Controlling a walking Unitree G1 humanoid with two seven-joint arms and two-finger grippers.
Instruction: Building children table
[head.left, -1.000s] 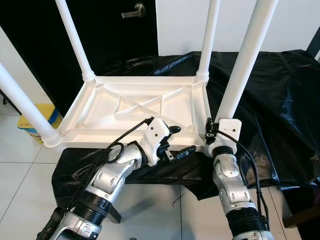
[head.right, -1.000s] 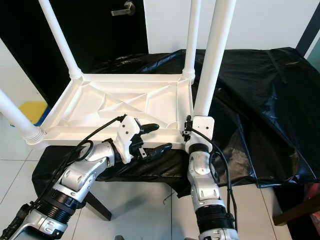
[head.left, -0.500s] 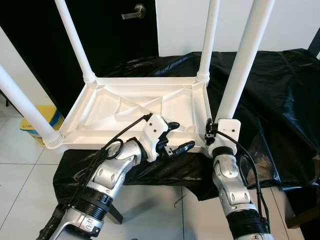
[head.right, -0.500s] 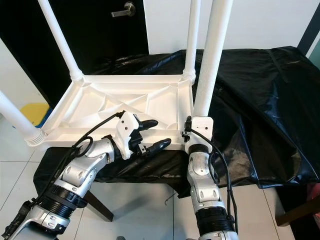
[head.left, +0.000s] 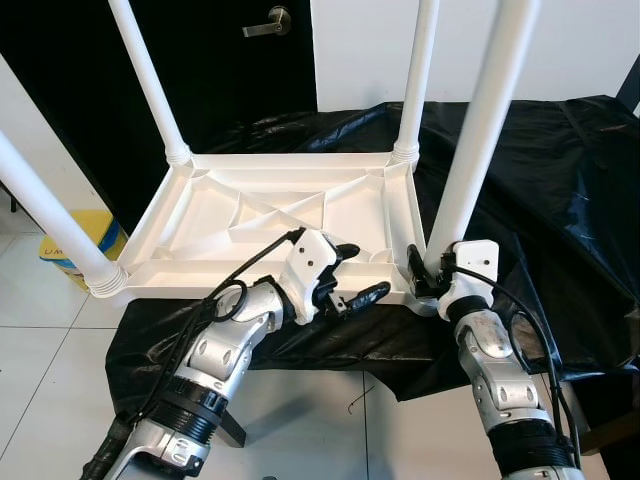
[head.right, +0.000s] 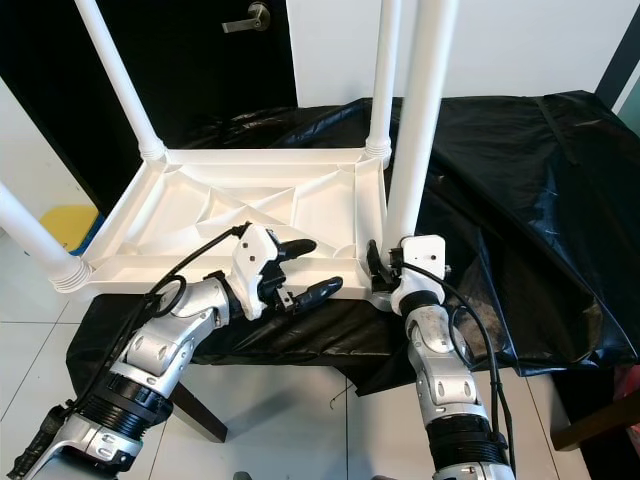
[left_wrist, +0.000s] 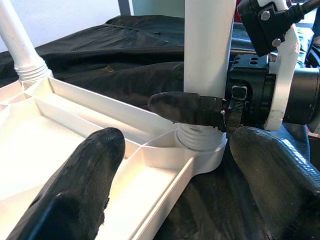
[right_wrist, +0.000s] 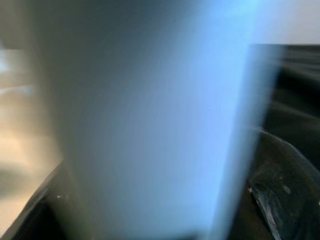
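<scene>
Risk: right end effector open low around leg, left end effector open, empty; cross-threading at socket.

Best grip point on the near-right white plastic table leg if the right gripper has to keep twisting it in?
Probably low on the near-right white plastic table leg, just above its ribbed base, coming from the robot's near side. The leg is a smooth round tube standing upright in the corner socket of the upturned white tabletop, so fingers wrapping its sides get purchase. The right gripper is there now.
</scene>
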